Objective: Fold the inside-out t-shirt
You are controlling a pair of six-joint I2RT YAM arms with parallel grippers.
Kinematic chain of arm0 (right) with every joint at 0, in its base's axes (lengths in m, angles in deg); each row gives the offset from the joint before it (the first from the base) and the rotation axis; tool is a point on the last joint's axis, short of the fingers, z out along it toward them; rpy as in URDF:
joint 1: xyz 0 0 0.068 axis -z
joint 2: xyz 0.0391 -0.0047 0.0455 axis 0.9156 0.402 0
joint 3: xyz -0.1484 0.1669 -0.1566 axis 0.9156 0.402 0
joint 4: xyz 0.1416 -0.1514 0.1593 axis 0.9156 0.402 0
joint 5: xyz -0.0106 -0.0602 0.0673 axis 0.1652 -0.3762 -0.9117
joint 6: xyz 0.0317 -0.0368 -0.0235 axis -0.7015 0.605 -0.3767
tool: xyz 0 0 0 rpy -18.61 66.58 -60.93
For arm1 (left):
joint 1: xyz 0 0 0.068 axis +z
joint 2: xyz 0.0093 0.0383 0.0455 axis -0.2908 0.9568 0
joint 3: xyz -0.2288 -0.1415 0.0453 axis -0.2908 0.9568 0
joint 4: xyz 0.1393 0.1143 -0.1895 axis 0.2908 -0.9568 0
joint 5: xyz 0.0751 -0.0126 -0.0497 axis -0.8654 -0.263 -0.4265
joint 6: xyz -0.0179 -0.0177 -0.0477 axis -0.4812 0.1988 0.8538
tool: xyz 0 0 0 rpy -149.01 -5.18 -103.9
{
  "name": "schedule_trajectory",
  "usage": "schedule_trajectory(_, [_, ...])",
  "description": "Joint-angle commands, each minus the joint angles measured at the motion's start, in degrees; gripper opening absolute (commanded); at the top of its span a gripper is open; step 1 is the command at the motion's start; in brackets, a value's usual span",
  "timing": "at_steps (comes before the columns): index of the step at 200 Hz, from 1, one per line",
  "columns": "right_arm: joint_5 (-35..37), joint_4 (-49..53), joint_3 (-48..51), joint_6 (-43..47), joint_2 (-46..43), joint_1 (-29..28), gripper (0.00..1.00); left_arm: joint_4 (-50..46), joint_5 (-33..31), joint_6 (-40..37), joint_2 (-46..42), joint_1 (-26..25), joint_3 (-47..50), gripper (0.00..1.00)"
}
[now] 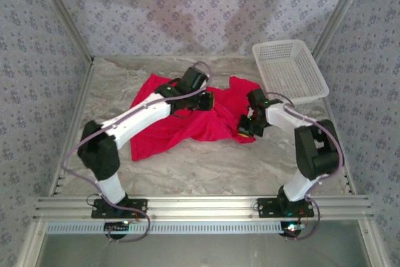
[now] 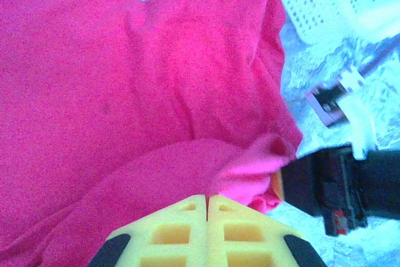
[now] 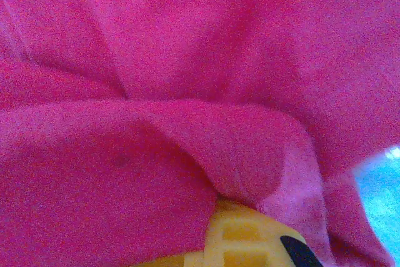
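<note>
Left gripper (image 2: 206, 199): yellow fingers (image 2: 175, 232) pressed flat together, tips right at a raised fold of the shirt (image 2: 125, 92). Whether cloth is caught between them, I cannot tell. Right gripper (image 3: 244, 232) is closed too, and red cloth drapes over its one visible yellow finger and hides the tips, so the hold there is unclear as well.

From above, both arms reach in from the near edge of the table (image 1: 206, 167). The right gripper (image 1: 245, 126) sits low at the shirt's right edge. The left gripper (image 1: 209, 99) is further in, on the shirt's far middle. The two are near each other but apart.

The shirt (image 1: 187, 123) lies rumpled across the middle of the table, toward the far edge, one corner trailing to the near left. Beyond it, a white mesh basket (image 1: 300, 99) sits at the far right corner, just beside the shirt's right sleeve.
</note>
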Motion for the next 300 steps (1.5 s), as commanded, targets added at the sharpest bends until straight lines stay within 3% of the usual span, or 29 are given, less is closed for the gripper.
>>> schedule_trajectory(1, [3.13,4.42,4.71,0.78,-4.39,0.28,0.0,3.63,0.87,2.84,0.21,0.73,5.9,0.0])
schedule_trajectory(20, [2.17,4.72,5.35,-0.1,-5.88,-0.54,0.0,6.8,3.86,4.83,1.07,0.69,8.99,0.0])
schedule_trajectory(53, [3.71,7.68,-0.13,-1.68,-9.74,-5.8,0.29,11.06,7.2,7.35,2.97,-0.3,11.85,0.0])
schedule_trajectory(71, [3.07,6.95,-2.53,-2.71,-10.63,-8.84,0.36,11.02,6.93,7.64,3.29,-0.38,12.26,0.0])
schedule_trajectory(106, [-0.79,-0.5,-2.18,-6.76,-6.85,-12.19,0.48,10.58,6.15,7.34,3.12,-0.26,11.92,0.0])
schedule_trajectory(135, [0.47,-3.47,-3.68,-8.16,-1.38,-12.6,0.57,9.83,6.15,7.03,2.98,-0.13,11.45,0.0])
schedule_trajectory(156, [5.01,-2.73,-6.69,-8.08,2.62,-12.05,0.53,9.18,5.98,6.79,2.43,0.03,11.44,0.0])
schedule_trajectory(176, [8.14,-0.32,-10.18,-6.42,4.4,-10.35,0.12,8.5,5.8,6.34,1.65,0.59,11.51,0.0])
schedule_trajectory(184, [8.65,2.73,-11.95,-5.16,3.76,-9.76,0.0,8.25,5.72,6.18,1.37,1.02,11.56,0.0])
schedule_trajectory(215, [7.17,13.23,-17.63,-0.94,-3.9,-8.96,0.0,8.08,5.96,4.61,2.16,2.71,10.9,0.0])
schedule_trajectory(251, [4.27,17.59,-19.51,0.37,-10.79,-5.61,0.0,8.25,7.76,4.47,5.07,3.04,7.84,0.0])
schedule_trajectory(296, [3.59,10.04,-22.1,4.0,-0.34,0.76,0.0,10.98,9.41,6.34,6.59,2.98,5.2,0.0])
schedule_trajectory(300, [3.25,9.07,-22.74,4.13,1.33,1.16,0.04,10.94,9.53,6.41,6.9,2.95,4.9,0.0])
